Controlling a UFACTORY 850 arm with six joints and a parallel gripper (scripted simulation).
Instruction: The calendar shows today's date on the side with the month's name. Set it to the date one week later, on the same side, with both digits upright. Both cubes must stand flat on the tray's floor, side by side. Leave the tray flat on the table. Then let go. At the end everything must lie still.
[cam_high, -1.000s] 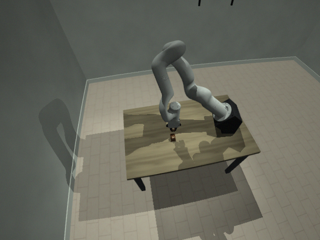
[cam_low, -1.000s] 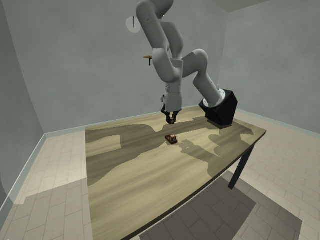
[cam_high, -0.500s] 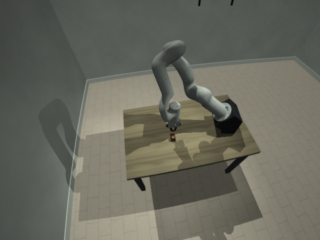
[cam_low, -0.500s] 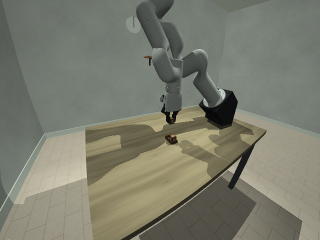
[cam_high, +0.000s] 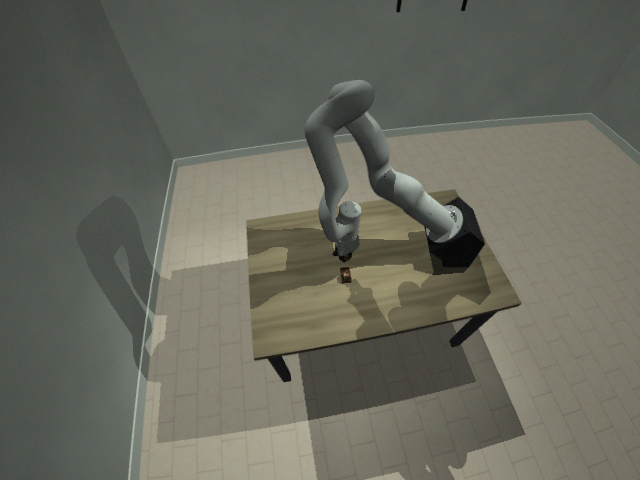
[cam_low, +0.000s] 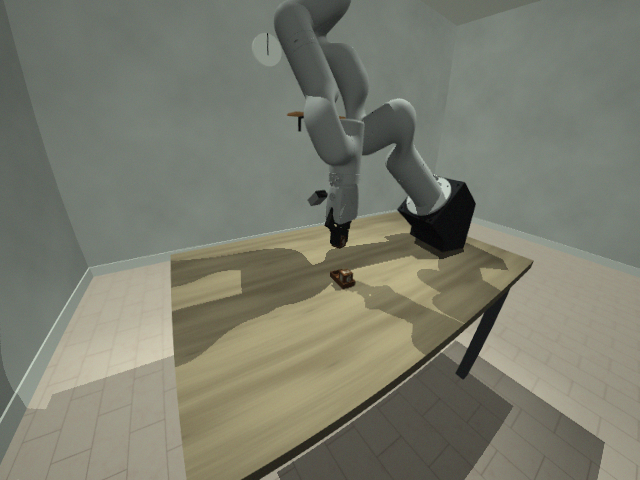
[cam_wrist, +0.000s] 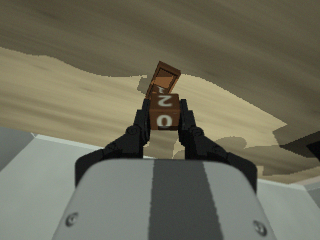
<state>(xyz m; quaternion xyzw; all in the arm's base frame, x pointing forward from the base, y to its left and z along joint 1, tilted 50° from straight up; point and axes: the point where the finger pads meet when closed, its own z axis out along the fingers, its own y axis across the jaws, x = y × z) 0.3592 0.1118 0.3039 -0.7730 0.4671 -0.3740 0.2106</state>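
Gripping digit cube (cam_wrist: 165, 111), end effector (cam_wrist: 164, 119) hangs above tray (cam_low: 341, 277) on table (cam_low: 289, 351).

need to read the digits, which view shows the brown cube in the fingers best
The wrist view: the brown wooden cube fills the centre between the black fingers, with 2 and 0 readable. In the top and exterior views it is a tiny dark speck, digits unreadable.

Open air is seen between the held cube (cam_wrist: 164, 113) and the tray (cam_low: 342, 277); only the remaining cube (cam_low: 347, 279) occupies the tray.
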